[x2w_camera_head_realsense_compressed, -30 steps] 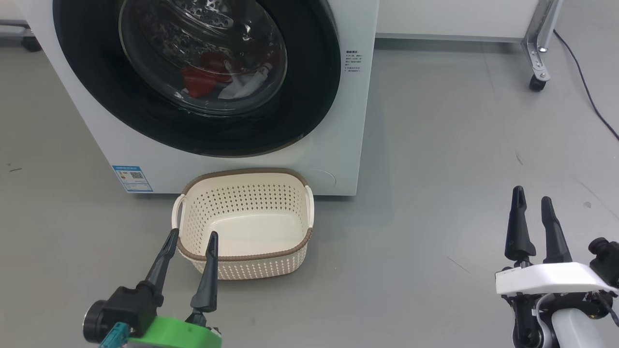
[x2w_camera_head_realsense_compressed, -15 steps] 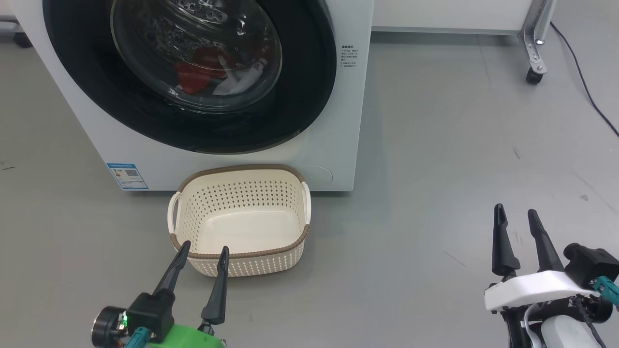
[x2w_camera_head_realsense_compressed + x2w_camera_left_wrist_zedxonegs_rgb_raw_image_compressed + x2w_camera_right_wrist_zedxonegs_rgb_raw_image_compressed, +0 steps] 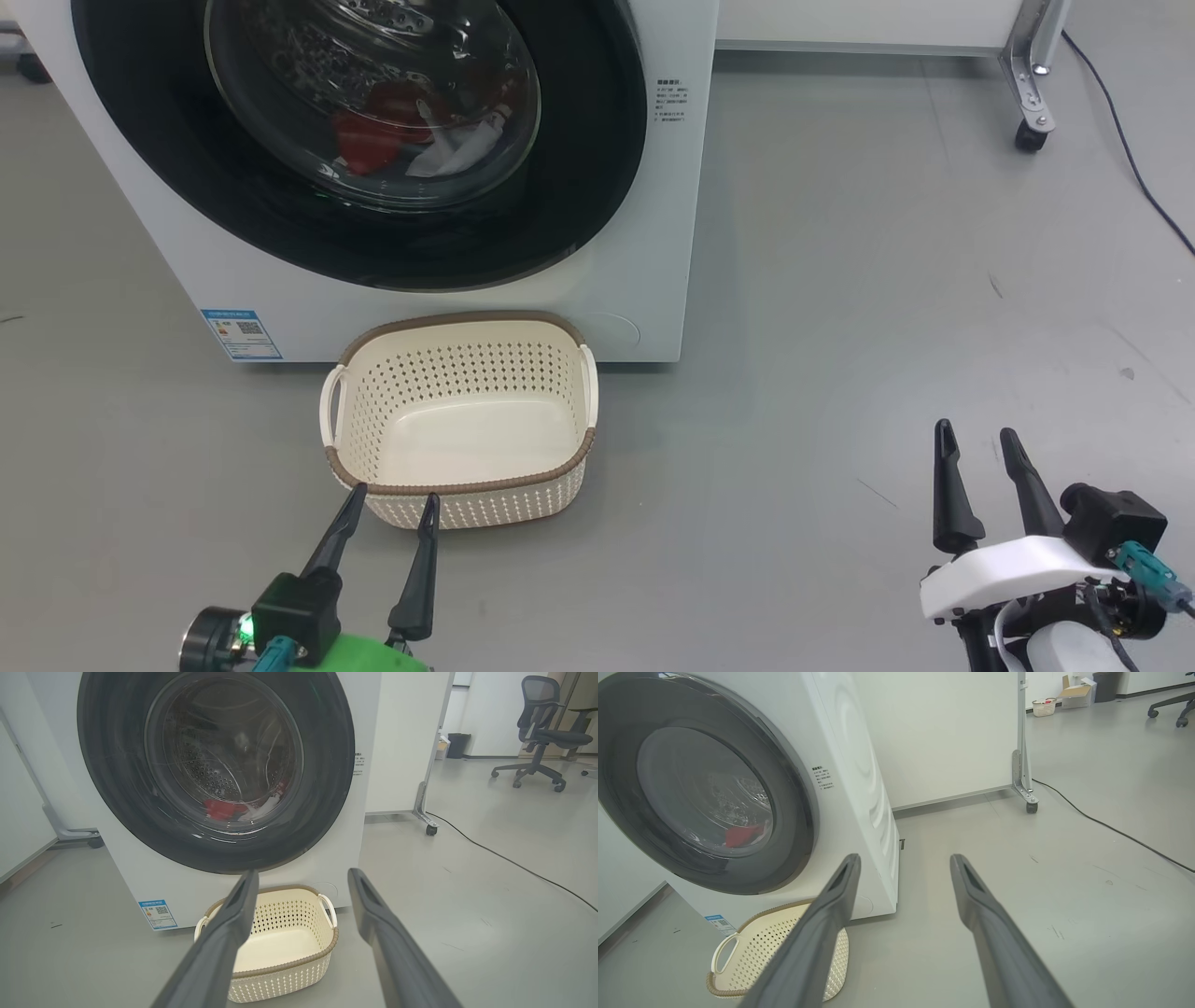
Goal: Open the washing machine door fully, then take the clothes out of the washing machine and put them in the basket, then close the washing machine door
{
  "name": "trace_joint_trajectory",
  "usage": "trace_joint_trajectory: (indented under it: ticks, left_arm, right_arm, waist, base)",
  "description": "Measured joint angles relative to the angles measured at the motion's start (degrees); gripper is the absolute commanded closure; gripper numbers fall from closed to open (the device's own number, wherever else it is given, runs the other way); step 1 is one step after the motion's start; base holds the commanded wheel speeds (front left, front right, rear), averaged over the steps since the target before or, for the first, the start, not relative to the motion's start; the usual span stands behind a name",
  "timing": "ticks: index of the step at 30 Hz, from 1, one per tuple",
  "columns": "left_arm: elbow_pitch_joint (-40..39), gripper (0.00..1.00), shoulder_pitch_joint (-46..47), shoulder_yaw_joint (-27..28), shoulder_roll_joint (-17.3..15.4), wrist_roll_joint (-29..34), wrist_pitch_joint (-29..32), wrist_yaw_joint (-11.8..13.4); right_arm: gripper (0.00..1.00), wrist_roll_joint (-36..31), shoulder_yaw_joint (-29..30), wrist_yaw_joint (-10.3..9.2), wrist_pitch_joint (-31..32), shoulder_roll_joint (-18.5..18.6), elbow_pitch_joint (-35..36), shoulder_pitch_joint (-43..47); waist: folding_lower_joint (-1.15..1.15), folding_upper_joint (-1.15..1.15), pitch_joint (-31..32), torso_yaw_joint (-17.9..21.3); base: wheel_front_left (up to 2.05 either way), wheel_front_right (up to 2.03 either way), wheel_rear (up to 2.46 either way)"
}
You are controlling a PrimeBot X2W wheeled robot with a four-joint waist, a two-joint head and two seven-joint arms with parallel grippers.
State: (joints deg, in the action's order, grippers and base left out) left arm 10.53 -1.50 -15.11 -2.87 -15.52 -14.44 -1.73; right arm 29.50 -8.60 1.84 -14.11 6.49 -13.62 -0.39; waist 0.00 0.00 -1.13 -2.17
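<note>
The washing machine (image 3: 644, 233) stands on the grey floor (image 3: 840, 280) with its round, black-rimmed door (image 3: 597, 140) shut, red and white clothes (image 3: 373, 140) lying low in the drum behind the glass bowl. A cream basket (image 3: 448, 322) with a brown rim sits on the floor just in front of the machine's base, below the door and nearer the front's right corner than its left, and holds nothing. The left gripper (image 3: 394, 497) hangs at the basket's near side, fingers spread wide and gripping nothing; in the head view its tips overlap the basket's front wall, though contact cannot be told. The right gripper (image 3: 976, 431) hovers over bare floor well to the machine's right, its fingers also parted around nothing. A blue label (image 3: 241, 334) marks the machine's lower left corner, and a black cable (image 3: 1134, 159) trails across the floor past a wheeled frame (image 3: 1027, 140).
</note>
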Motion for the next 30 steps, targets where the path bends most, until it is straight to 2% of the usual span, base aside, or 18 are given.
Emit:
trace_joint_trajectory:
  ticks: [7,30]
  left_arm:
    - [0.36,0.00,0.01,0.00,0.02,0.71,0.00,0.44]
    - [0.58,0.00,0.01,-0.25,0.09,0.42,0.00,2.54]
  right_arm:
    - [0.00,-2.03,-0.99,-0.29,0.00,0.42,-1.09,-0.30]
    - [0.00,-2.97,-1.79,-0.47,0.00,0.33,-3.37,-1.51]
  waist:
    - [0.00,0.00,0.04,-0.04]
    - [0.00,0.00,0.05,-0.08]
  base:
    - [0.00,0.00,0.00]
    - [0.00,0.00,0.00]
